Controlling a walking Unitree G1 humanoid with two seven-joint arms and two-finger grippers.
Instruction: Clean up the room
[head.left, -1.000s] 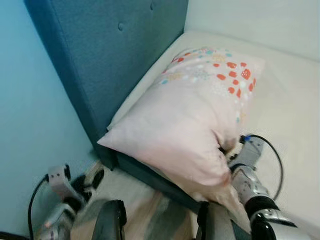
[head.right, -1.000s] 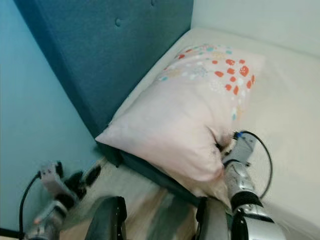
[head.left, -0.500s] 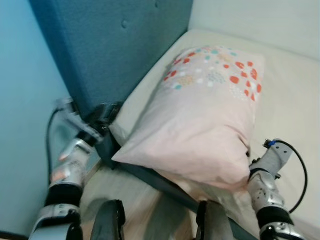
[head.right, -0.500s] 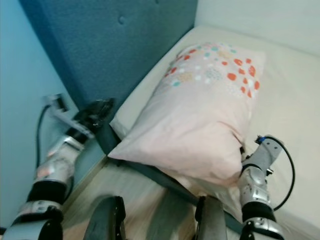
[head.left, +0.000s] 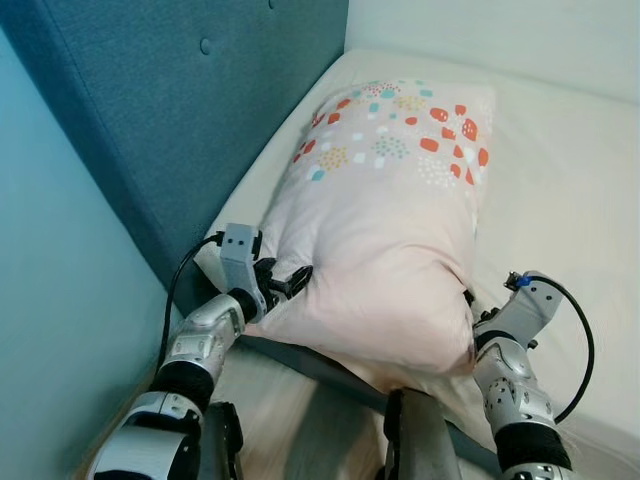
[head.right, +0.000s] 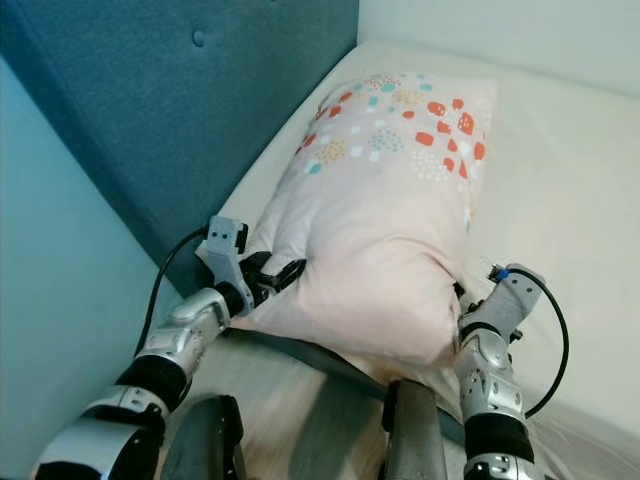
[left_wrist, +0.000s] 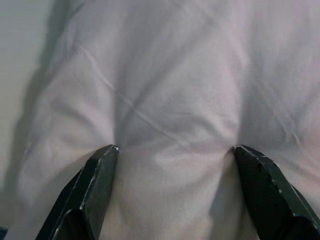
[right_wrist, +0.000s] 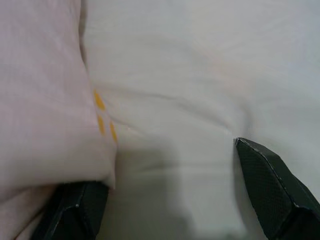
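A pink pillow (head.left: 385, 220) lies on the bed (head.left: 560, 200) between two open end effectors: left (left_wrist: 172, 150) pressing its side, right (right_wrist: 165, 145) at its opposite edge.

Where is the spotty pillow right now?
The pillow lies on the bed, next to the blue headboard, with the left gripper and right gripper at its near corners.

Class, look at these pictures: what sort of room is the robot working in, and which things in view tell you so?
Most likely a bedroom: a pink pillow with coloured spots lies on a cream mattress, against a teal padded headboard.
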